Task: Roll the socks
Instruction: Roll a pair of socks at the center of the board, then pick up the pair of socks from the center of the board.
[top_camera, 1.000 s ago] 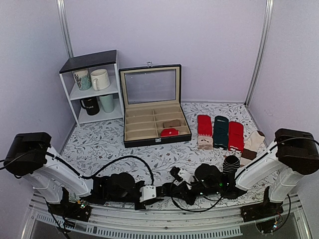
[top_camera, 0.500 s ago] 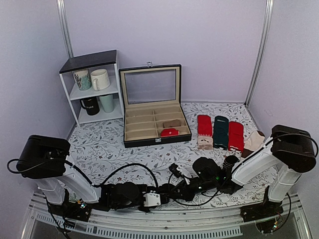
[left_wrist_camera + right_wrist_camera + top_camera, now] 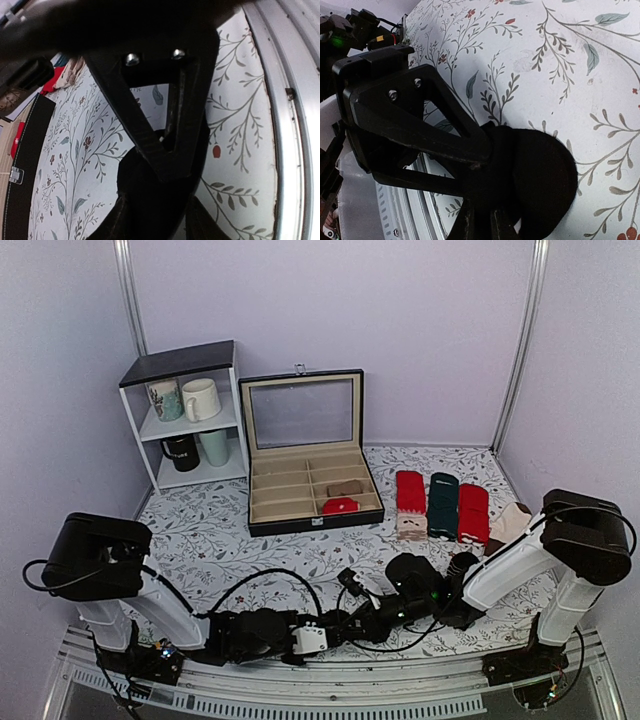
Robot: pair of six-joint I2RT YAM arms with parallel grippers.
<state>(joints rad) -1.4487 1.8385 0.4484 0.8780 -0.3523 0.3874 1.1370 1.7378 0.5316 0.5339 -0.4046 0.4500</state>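
The left arm [image 3: 175, 612] has sunk lower; in front of the box [image 3: 305, 455] the right pincer [image 3: 482, 215] clamps the black socks [image 3: 540, 185] on the counter [image 3: 545, 60]; whether the left pincer [image 3: 167, 162] grips is unclear.

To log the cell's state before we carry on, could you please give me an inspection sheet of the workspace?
Surface: floral-print table.
Job's things: black sock, bunched round, near the front edge.
Clutter: sock row of red, green and beige; open compartment box; mug shelf.
Grippers: right gripper shut on the black sock; left gripper at it too, grip unclear.
Cables: black cables loop over the table's front.
Surroundings: lilac walls, metal front rail.
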